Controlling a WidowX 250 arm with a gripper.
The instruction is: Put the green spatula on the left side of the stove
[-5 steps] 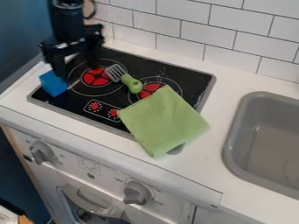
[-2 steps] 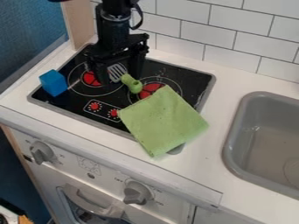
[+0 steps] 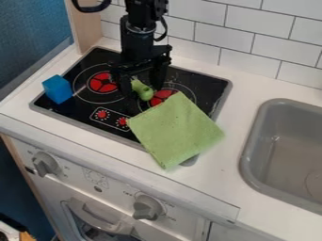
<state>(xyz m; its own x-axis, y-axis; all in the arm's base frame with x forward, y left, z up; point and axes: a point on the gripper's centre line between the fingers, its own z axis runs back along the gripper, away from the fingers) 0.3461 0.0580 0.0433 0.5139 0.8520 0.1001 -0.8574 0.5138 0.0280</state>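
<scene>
Clock dial centred on the stove, twelve at the top of my view.

- Tiled wall (image 3: 195, 37): beyond the stove, twelve to two.
- White surface (image 3: 248, 82): carries the lot.
- Stove (image 3: 207, 87): black top, red burners. My target is its nine o'clock side.
- Sink (image 3: 246, 150): set in at four, well apart from the job.
- Green cloth (image 3: 175, 129): four to five, lying over the stove's edge. Close to the handle; if I drop too far towards five, I judge a fingertip could snag it and drag it along.
- Tool (image 3: 144, 89): hangs near the dial's centre, fingers pointing down and spread well apart, one either side of the handle. I read nothing gripped. Whether the tips are low enough, I cannot tell. If they close too high, they would skim over the handle and leave it lying.
- Green spatula (image 3: 145, 93): near centre, handle between the fingers, head hidden behind the tool. Rounded handle, so an off-centre squeeze could roll or swivel it. A hold at one end might let the head droop and scrape.
- Blue block (image 3: 58, 89): at nine, on the stove's edge. A low or wide swing that way could knock it off.
</scene>
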